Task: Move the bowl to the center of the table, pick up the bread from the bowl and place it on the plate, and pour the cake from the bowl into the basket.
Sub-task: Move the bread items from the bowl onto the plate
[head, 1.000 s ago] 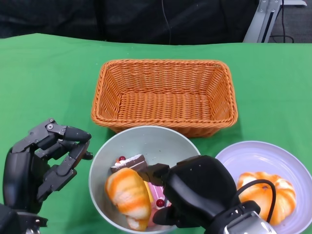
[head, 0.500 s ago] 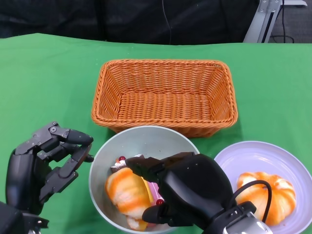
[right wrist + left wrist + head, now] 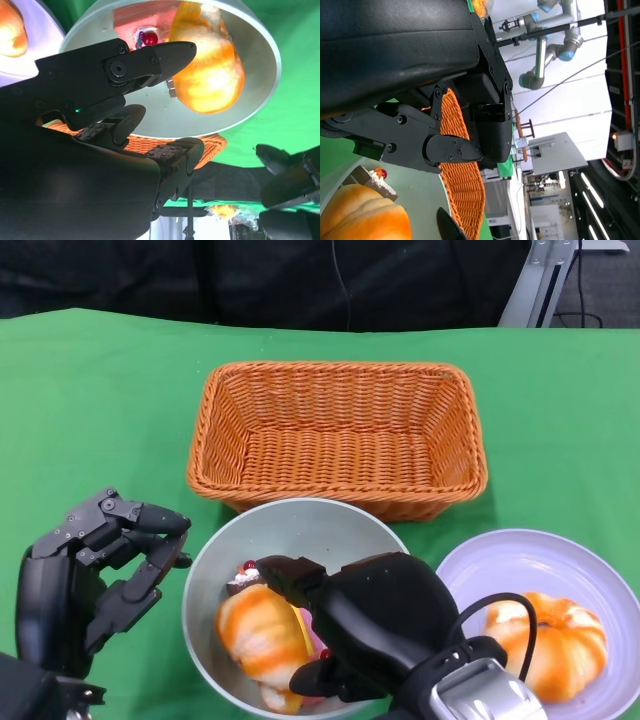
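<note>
Green cloth covers the table (image 3: pixel 90 400), and on it a pale grey bowl (image 3: pixel 300 525) sits just in front of a woven orange basket (image 3: pixel 336 435), its far rim almost touching the basket's near wall. Inside the bowl lie an orange-glazed bread (image 3: pixel 262 637) and, beside and partly under it, a pink cake (image 3: pixel 262 573) with red berries on top. The right hand (image 3: pixel 375 630) reaches into the bowl from the near right, its fingers spread around the bread: one finger lies over the bread's far side near the cake, another curls below at the near rim. The right wrist view shows a fingertip (image 3: pixel 172 55) beside the bread (image 3: pixel 210 70), but whether the fingers press on it cannot be told. To the right of the bowl a lavender plate (image 3: pixel 520 560) carries a pumpkin-shaped bun (image 3: pixel 555 640), partly hidden by the right wrist. The left hand (image 3: pixel 95 575) hovers just left of the bowl, fingers nearly closed and curved toward the rim, holding nothing and not touching it.
</note>
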{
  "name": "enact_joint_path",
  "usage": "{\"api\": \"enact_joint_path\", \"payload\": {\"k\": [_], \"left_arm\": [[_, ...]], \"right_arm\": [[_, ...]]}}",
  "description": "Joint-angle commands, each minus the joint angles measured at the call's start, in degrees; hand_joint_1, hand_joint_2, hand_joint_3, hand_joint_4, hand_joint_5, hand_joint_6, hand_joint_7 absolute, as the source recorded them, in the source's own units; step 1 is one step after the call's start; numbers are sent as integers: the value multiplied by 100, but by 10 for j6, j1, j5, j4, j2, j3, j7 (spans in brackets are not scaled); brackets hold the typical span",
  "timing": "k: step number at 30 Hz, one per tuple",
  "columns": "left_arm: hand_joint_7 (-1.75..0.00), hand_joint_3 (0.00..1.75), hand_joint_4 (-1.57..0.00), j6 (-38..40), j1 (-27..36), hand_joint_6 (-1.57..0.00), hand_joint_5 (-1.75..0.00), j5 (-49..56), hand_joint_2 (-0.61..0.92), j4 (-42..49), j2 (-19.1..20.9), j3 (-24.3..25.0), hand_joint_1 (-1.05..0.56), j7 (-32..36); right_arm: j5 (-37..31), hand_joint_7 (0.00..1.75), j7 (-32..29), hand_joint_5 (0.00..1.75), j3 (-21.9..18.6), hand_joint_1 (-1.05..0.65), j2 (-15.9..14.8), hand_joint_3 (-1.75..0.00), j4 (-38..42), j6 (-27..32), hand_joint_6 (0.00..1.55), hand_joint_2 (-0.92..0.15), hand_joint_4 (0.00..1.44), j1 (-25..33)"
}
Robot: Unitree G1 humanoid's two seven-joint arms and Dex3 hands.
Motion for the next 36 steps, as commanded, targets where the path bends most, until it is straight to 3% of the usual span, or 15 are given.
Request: {"api": "enact_joint_path", "payload": {"k": [1,11,19,36], "left_arm": [[-95,27,-76,-2,-4,-88,-143,-2,92,-1,1,4,-23,10],[-99,27,-73,-31,-15,-83,-144,13,92,29,5,11,-25,19],[-104,26,-74,-26,-17,-83,-144,27,92,23,-12,16,-24,62],[-102,26,-76,-30,-22,-83,-141,30,92,30,-20,16,-22,84]], "right_arm": [[18,1,-18,0,-1,-87,-4,-14,7,-8,32,-92,66,-5],[95,2,-50,0,-6,-86,-31,-16,10,-61,36,-92,55,-7],[106,4,-42,0,-3,-87,-45,-13,13,-70,43,-92,52,-9],[149,2,-19,0,3,-82,-70,-16,36,-92,51,-92,48,-21]]}}
